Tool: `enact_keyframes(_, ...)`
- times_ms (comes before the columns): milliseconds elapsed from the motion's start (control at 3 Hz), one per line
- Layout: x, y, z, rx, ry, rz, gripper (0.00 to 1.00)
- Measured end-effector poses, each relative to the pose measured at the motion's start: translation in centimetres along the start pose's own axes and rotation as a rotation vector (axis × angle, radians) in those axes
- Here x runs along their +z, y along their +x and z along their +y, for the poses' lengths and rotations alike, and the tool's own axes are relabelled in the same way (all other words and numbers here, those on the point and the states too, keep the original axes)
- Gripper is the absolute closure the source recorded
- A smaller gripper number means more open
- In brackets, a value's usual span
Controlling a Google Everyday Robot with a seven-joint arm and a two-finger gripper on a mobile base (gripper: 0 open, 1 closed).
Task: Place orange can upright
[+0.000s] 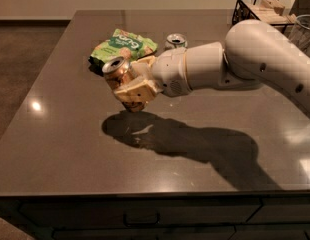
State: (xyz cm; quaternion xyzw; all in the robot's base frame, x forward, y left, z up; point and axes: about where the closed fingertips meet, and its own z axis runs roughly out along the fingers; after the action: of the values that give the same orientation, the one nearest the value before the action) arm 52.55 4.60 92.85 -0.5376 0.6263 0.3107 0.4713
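The orange can (116,72) is held in my gripper (131,84), tilted with its silver top facing up and to the left, above the dark table (70,129). Its lower end shows just below the tan fingers (136,90), clear of the surface. The gripper is shut on the can, at the left-centre of the table, with the white arm (245,59) reaching in from the right.
A green snack bag (124,46) lies just behind the can. A second can (175,40) stands upright behind the arm. A black wire basket (260,9) sits at the far right corner. The table's front edge runs near the bottom.
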Motion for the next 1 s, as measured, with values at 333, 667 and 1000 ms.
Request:
enact_keyframes(333,-0.3,0.7,-0.3,-0.010,-0.004,-0.075,1.00)
enact_keyframes(667,-0.6,1.0,-0.7,0.001,-0.012,-0.142,1.00)
enact_keyframes(1000,-0.8,1.7,-1.1,0.030,-0.006,-0.186,1.00)
